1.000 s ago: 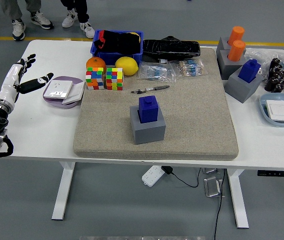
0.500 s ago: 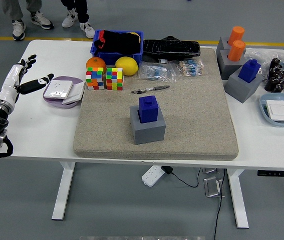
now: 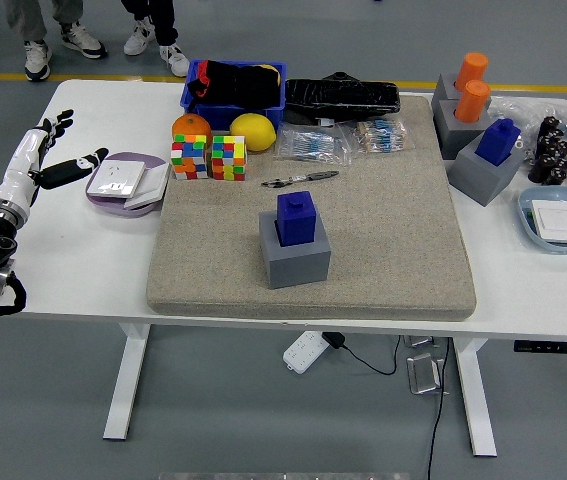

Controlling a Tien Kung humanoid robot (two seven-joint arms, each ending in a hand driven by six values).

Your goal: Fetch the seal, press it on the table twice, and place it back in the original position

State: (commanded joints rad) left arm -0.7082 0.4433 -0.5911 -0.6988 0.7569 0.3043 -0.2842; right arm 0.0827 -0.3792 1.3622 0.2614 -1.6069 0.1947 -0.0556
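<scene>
Fingers [image 3: 55, 125] on my left hand [image 3: 48, 150] are spread wide and hold nothing, the thumb pointing toward the purple tray [image 3: 103, 190] just beside it. That hand hovers over the tabletop [image 3: 73, 270] at its left end, well apart from the work. I see no right hand anywhere.

The seal [image 3: 295, 216], a blue block, sits upright in its grey holder [image 3: 295, 255] near the middle of the beige mat [image 3: 383, 250]; I judge the holder is there to mark the spot it must go back to. Nothing has been fetched yet, so the task is at its very start.

Two colour cubes [image 3: 209, 156] stand at the mat's far left corner, between my hand and the seal, so I would reach in nearer the front edge. A second blue seal [image 3: 499, 140] sits far right; I take the central one as mine.
</scene>
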